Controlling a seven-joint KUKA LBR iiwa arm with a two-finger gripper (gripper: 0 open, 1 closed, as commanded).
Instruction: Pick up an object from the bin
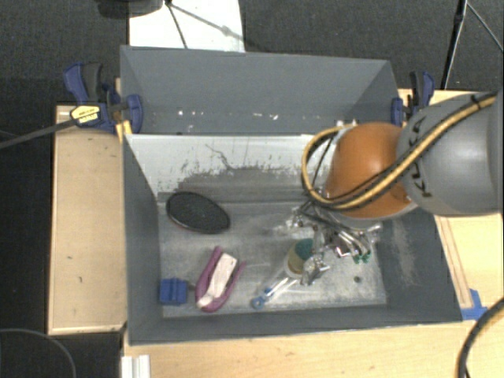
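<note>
Along the near wall of the grey metal bin (146,242): small blue block (172,291) in the left corner; just right of it, purple-and-white soft item (214,280); further right, slim clear stick (270,291) with a blue tip.

Bin floor: grey and scuffed, with pale scratches thickening toward the far wall.

Mid-floor, right: pincer (316,264), hanging below the arm's orange wrist cover (366,168) and its cable loops. Whether it is open or closed cannot be told.

At the pincer's left side, very close: small round item (299,257), dark green over tan. Contact cannot be made out.

Further back, left: black oval pad (197,211), lying flat, well apart from the pincer.

Beyond the bin: dark floor (47,22).
</note>
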